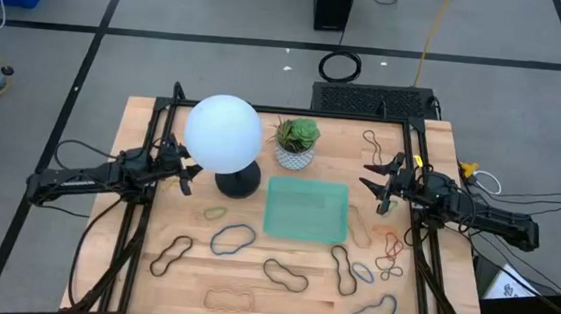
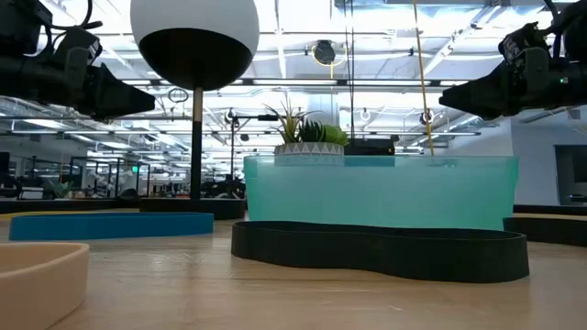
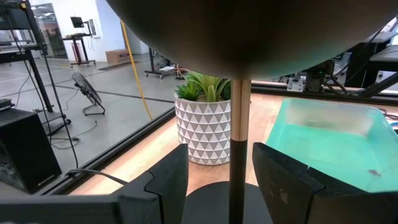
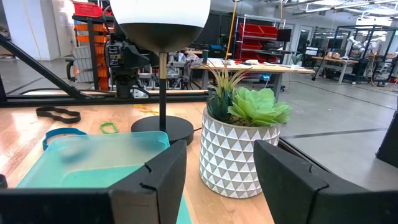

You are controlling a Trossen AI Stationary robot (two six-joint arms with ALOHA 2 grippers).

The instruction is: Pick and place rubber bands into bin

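Hovering above the table, both grippers are seen parted and empty: left gripper [image 1: 191, 173] beside the lamp [image 1: 224, 138], right gripper [image 1: 371, 177] just right of the plant pot [image 1: 296, 144]. The bin [image 1: 306, 208] is placed mid-table, nothing seen in it. Rubber bands [image 1: 233, 239] are scattered flat on the wood, in front of and to the right of the bin.
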